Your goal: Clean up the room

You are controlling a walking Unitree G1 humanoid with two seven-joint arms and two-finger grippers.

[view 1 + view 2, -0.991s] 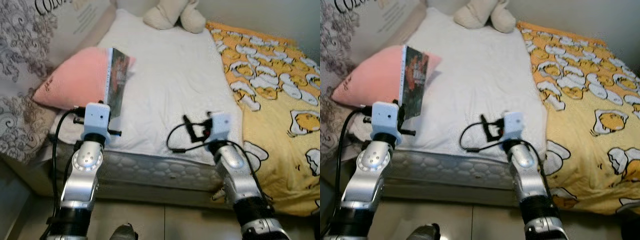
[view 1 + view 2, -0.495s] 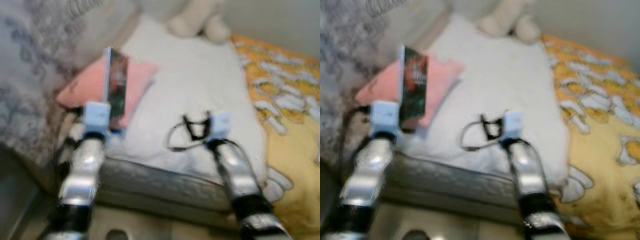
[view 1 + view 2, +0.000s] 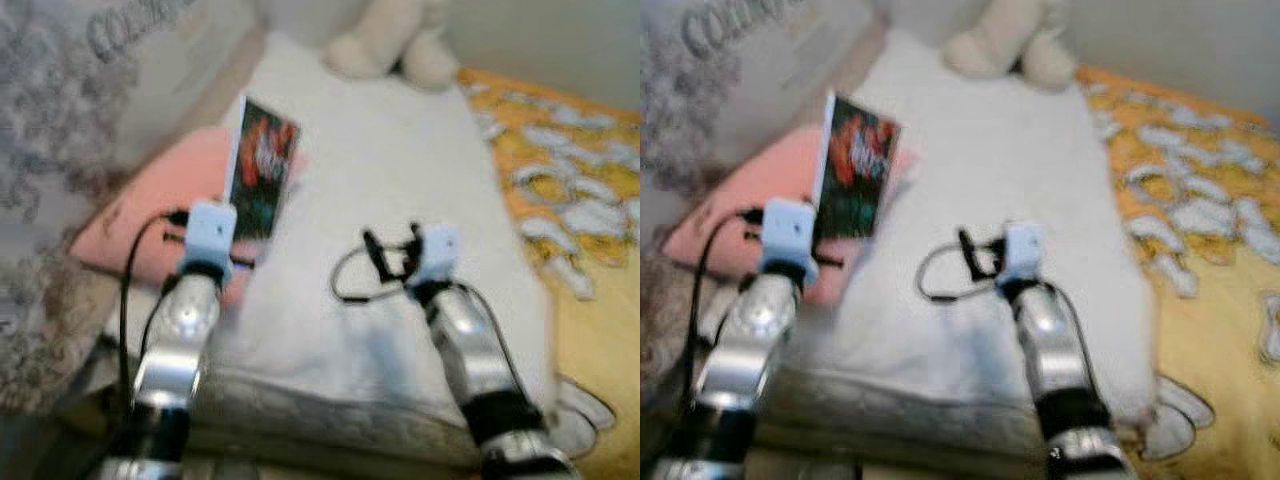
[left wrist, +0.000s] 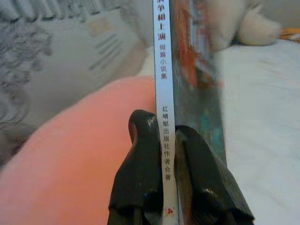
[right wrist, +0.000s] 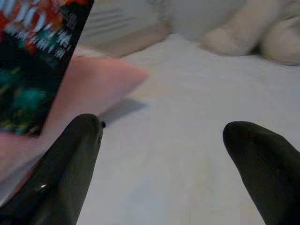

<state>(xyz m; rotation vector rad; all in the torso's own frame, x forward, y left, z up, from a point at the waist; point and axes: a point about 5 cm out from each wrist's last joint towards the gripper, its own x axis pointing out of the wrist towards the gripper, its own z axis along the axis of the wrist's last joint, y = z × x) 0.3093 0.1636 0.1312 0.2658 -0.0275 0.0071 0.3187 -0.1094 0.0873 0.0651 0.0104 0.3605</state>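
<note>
I have the book pinched upright by its lower edge in the left gripper, both fingers clamped hard across the white spine, the dark cover with its red artwork facing right. It hangs above the pink pillow at the left of the bed. The right gripper hovers over the white sheet with its fingers spread wide and nothing between them. A plush toy sits at the far end, a yellow patterned quilt to the right.

My worry is the grip: only a narrow edge is held, so the tall book could pivot or slip if I swing fast, and the head views are blurred.

The spine carries vertical Chinese print, including 短篇小说集 and, lower, 出版社. The grey cushion's lettering is too smeared to read.
</note>
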